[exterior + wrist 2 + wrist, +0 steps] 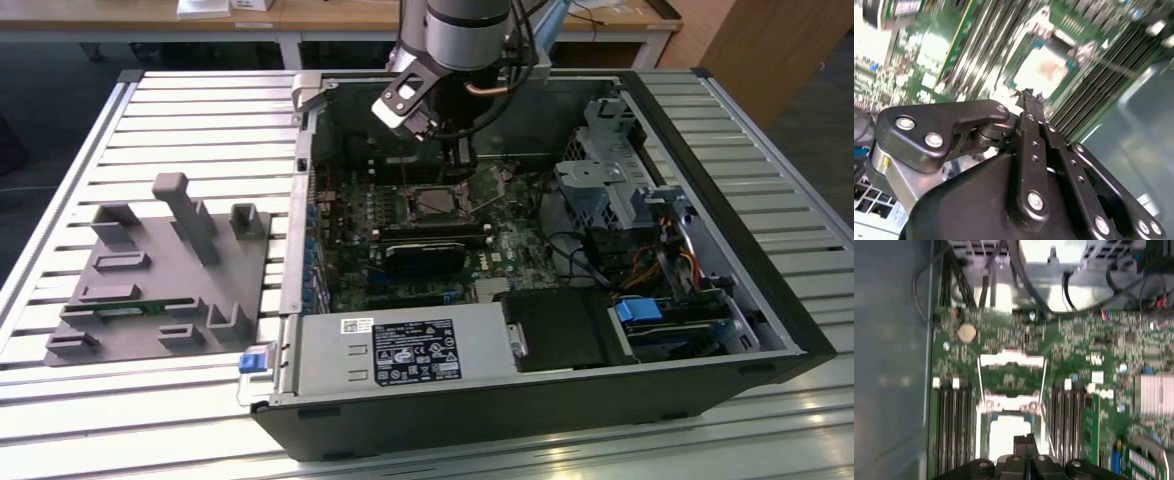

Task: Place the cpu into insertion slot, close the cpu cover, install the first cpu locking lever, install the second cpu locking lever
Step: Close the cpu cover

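Hovering over the cpu (1002,434), the hand (1026,438) is pinched closed.

an open computer case (754,300) lies on a slatted table (187,120), with a fixture tray (147,240) beside it to the exterior view's left. inside, the power supply box (400,350) sits along the wall nearest that camera, and the black module (424,255) lies between it and the insertion slot (434,203). in the first wrist view the cpu (1004,435) lies in the slot, the cpu cover (1011,359) lies open beyond it, memory slots (954,425) flank both sides, and the gripper (1025,439) hangs just over the cpu.
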### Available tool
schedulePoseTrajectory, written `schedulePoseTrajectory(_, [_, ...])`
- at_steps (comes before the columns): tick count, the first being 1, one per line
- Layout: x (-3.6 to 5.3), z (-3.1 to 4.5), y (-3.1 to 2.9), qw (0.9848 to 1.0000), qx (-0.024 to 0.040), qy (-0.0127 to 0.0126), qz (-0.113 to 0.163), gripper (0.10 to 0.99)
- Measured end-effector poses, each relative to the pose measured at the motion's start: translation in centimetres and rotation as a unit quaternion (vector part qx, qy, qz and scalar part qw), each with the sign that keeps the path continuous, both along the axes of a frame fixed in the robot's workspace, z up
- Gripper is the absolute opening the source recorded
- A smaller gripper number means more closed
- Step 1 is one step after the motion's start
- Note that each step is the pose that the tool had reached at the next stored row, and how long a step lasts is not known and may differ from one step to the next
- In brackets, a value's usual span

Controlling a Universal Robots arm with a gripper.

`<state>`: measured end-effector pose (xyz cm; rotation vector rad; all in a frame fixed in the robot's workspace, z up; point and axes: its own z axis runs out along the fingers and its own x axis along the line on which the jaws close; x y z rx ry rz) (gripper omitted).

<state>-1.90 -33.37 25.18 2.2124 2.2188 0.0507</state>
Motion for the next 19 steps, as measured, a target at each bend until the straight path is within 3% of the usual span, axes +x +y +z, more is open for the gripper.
schedulePoseTrajectory(2, [0.71,0.01,-0.01,1.0,0.0001,0.0001,0.0,0.118])
schedulePoseTrajectory(6, [1.12,0.47,0.0,1.0,0.0004,0.0001,0.0,0.118])
schedulePoseTrajectory(13, [3.85,0.47,0.17,1.0,0.0004,0.0009,0.0,0.118])
schedulePoseTrajectory(19, [5.32,0.45,0.52,1.0,0.0003,0.0015,0.0,0.118])
